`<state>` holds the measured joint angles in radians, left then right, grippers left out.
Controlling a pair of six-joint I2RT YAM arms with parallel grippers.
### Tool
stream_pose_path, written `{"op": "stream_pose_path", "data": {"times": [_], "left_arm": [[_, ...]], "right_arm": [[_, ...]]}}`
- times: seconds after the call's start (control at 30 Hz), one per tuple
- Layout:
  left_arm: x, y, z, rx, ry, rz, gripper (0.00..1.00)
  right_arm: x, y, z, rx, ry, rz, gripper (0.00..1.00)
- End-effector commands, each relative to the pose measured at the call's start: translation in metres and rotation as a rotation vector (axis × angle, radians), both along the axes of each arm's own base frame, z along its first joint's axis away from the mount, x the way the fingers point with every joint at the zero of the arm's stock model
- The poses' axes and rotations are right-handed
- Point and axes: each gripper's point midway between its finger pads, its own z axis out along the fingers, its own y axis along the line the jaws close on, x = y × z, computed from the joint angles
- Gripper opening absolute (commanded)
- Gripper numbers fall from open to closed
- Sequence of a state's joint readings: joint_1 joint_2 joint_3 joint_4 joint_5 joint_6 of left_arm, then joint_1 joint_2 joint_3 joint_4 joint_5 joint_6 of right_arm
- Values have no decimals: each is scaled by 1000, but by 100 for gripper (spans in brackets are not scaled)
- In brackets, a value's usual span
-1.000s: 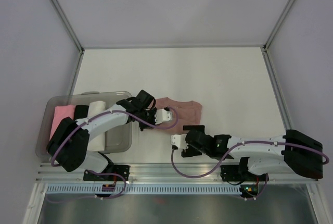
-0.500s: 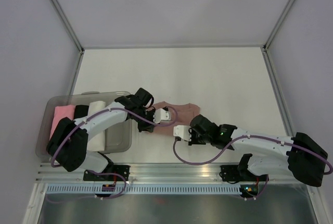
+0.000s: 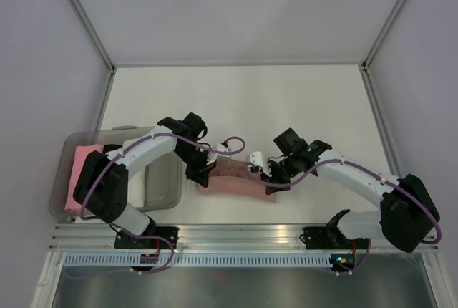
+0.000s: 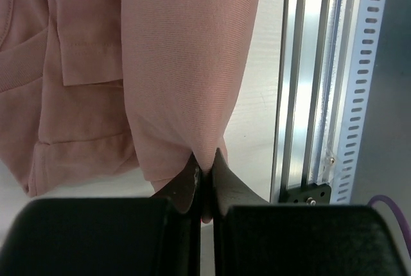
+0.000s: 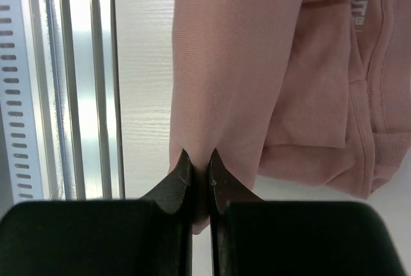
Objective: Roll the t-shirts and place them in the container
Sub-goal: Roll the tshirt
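Observation:
One of the t-shirts [image 3: 236,179], dusty rose, lies as a narrow folded band on the table between my two grippers. My left gripper [image 3: 203,176] holds its left end, my right gripper [image 3: 271,180] its right end. In the left wrist view the t-shirt [image 4: 186,64] hangs away from the left gripper [image 4: 204,160], whose jaws are shut on a pinched fold. The right wrist view shows the same: the t-shirt [image 5: 257,64] is pinched in the shut right gripper [image 5: 200,159]. A bit of white chest text [image 5: 359,6] shows near the collar.
A clear grey bin [image 3: 163,192] stands at the left and holds a bright pink folded cloth [image 3: 80,172]. The aluminium rail [image 3: 243,233] runs along the near table edge, close to the shirt, and shows in both wrist views [image 4: 308,96] [image 5: 70,83].
My right gripper shut on the shirt's right end and rose a little. The left arm swung around, and the shirt was drawn nearer the rail into a narrower band.

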<state>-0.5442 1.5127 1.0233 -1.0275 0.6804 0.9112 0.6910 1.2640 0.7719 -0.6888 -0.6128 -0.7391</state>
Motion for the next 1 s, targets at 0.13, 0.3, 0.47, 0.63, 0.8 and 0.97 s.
{"op": "stream_pose_path", "data": {"times": [0.13, 0.3, 0.47, 0.63, 0.8, 0.97], "left_arm": [[35, 0, -2, -18, 81, 69, 11], [53, 7, -17, 36, 97, 106, 26], [68, 6, -15, 32, 70, 147, 50], [75, -9, 0, -42, 88, 223, 55], [86, -17, -4, -53, 95, 302, 50], [100, -14, -12, -2, 84, 407, 2]], "right_arm": [[35, 6, 0, 92, 220, -141, 1], [58, 2, -11, 106, 317, -227, 1], [64, 3, -19, 104, 396, -255, 1], [72, 1, -23, 96, 410, -277, 3], [80, 0, -26, 66, 408, -298, 9], [87, -1, -26, 36, 394, -332, 14]]}}
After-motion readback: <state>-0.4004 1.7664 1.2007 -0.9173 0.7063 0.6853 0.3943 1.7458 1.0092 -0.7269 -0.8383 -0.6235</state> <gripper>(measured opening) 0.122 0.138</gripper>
